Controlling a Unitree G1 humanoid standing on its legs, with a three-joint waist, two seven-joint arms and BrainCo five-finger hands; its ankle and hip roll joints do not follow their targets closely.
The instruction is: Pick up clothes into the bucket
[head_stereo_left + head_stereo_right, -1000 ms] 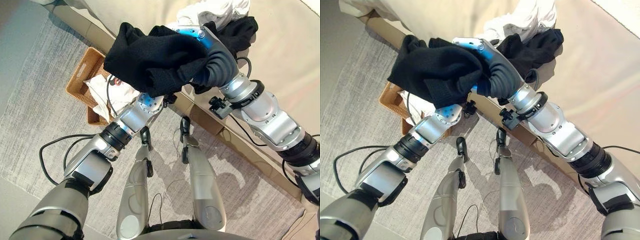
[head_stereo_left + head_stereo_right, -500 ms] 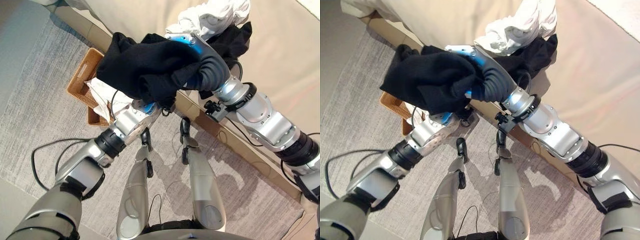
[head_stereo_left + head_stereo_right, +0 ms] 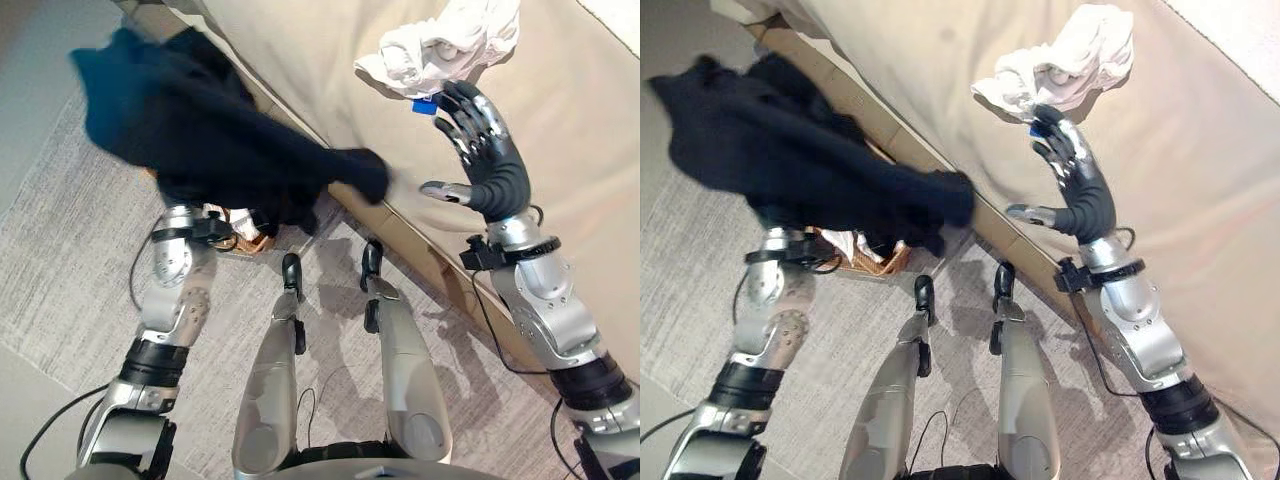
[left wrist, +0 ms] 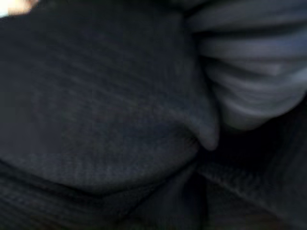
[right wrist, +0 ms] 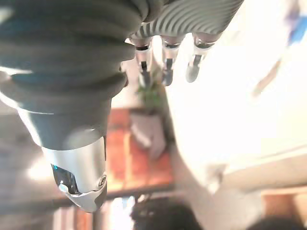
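A black garment (image 3: 200, 140) hangs spread and blurred over the wicker basket (image 3: 247, 241) at the left. It covers my left hand (image 4: 254, 72), whose fingers are hidden in the dark cloth (image 4: 105, 120). My right hand (image 3: 490, 165) is raised over the beige cushion with its fingers (image 5: 165, 67) spread and open, holding nothing. It is just below a crumpled white cloth (image 3: 445, 45) lying on the cushion. Some white cloth (image 3: 845, 245) shows inside the basket under the black garment.
A large beige cushion (image 3: 580, 130) on a wooden frame edge (image 3: 420, 250) runs across the upper right. A grey rug (image 3: 70, 260) covers the floor beneath the basket.
My right hand has let go of the black garment and moved right, up to the white cloth. The garment has swung left with my left arm, over the basket.
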